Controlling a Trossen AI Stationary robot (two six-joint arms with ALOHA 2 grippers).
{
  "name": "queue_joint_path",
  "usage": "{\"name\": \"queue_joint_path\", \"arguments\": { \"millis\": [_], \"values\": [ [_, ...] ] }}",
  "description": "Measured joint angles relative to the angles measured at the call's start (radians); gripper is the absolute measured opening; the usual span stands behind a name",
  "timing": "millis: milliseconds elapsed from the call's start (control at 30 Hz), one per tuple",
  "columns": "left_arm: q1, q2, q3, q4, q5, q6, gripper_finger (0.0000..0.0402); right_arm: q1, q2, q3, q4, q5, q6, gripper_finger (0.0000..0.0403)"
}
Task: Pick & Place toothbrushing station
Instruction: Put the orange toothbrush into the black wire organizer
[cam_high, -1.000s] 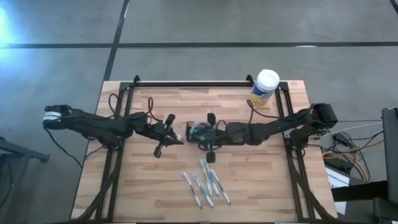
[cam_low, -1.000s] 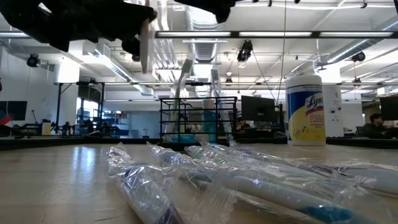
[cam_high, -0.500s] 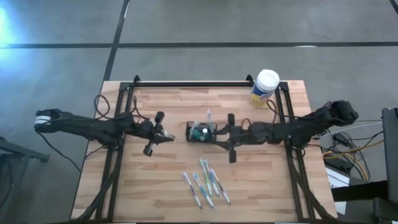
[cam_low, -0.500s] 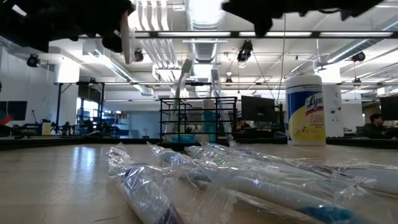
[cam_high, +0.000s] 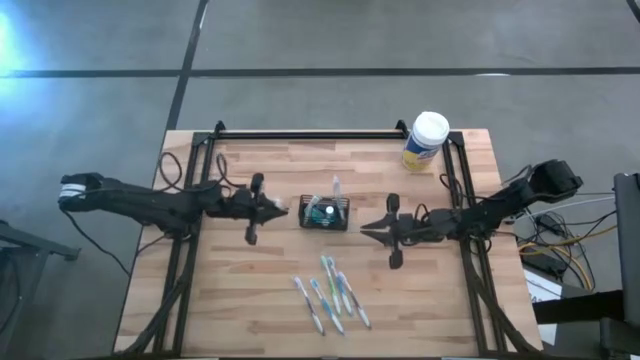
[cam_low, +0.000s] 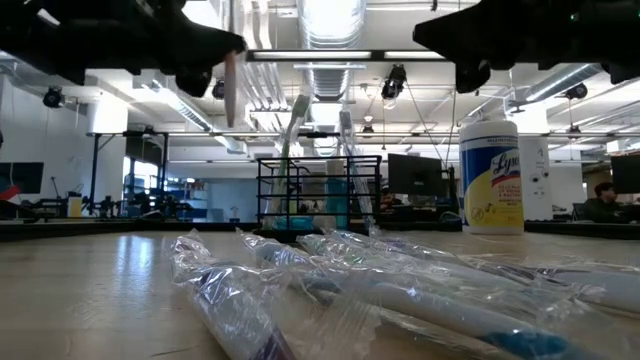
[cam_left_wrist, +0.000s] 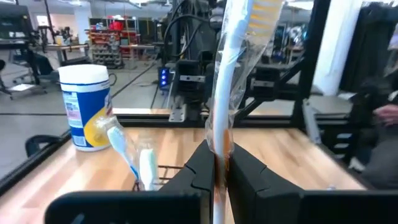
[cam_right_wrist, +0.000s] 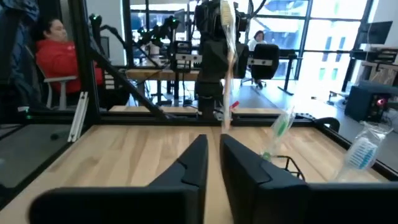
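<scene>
One small black wire-mesh toothbrushing station (cam_high: 325, 213) stands near the middle of the wooden table (cam_high: 240, 300), between the two pincers. It already holds toothbrushes standing upright in clear wrappers (cam_low: 297, 160), their heads rising above the mesh wall in the low view.

The left gripper (cam_high: 282, 209) hovers just beside the station, on its left in the high view, not touching it. Its fingers (cam_left_wrist: 202, 167) are pinched tight on a wrapped toothbrush (cam_left_wrist: 229, 68), which stands upright between them; the handle sits in the narrow slot and the bristled head with a yellow-orange part rises well above the pincer. In the low view this same toothbrush (cam_low: 230, 88) hangs above the table, off to one side of the station.

The right gripper (cam_high: 366, 227) floats on the station's other side, a little farther off than the left one, and nearer the table's front edge. Its fingers (cam_right_wrist: 194, 163) stand almost together with only a thin gap and hold nothing.

Past the right pincer, toward the far right corner, stands a white-lidded canister (cam_high: 425, 141) with a yellow label. In front of both pincers, near the front edge, lies a loose cluster of wrapped toothbrushes (cam_high: 330, 294) flat on the wood. Beyond the table, a person in red (cam_right_wrist: 59, 53) sits in the room.
</scene>
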Motion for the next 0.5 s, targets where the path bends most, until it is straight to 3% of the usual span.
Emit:
{"name": "queue_joint_path", "arguments": {
  "millis": [100,300,500],
  "values": [
    [0.007,0.075,0.051,0.0,-0.011,0.036,0.0022,0.0,0.004,-0.01,0.001,0.003,0.003,0.0013],
    [0.037,0.201,0.106,0.004,-0.013,0.063,0.0023,0.0,0.031,-0.01,0.001,0.002,0.004,0.0009],
    [0.076,0.28,0.099,0.129,-0.014,0.079,0.0024,0.0,0.062,-0.01,-0.001,0.0,0.003,0.0008]
  ]
}}
